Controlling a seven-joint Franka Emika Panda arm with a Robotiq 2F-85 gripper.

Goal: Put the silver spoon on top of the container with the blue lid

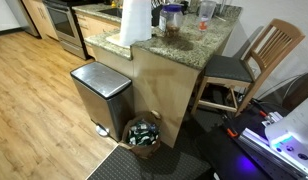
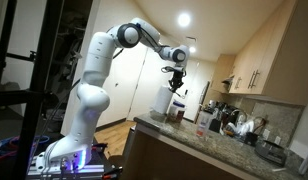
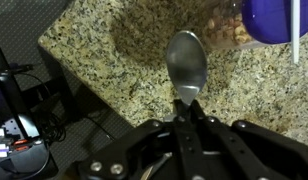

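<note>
Jaws clenched on handle of silver spoon (image 3: 186, 62), bowl pointing away, held over speckled granite desk (image 3: 94, 55). Container with blue lid (image 3: 279, 18) at upper right of wrist view, near spoon bowl; spoon not on lid. In exterior view, arm (image 2: 129, 35) reaches over desk near white paper towel roll (image 2: 159, 100).

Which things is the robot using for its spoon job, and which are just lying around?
For the job: silver metal spoon, held in the gripper; small clear plastic container with a dark blue lid.
Just lying about: white paper towel roll; clear cup with red in it; steel pedal bin; wooden chair.
</note>
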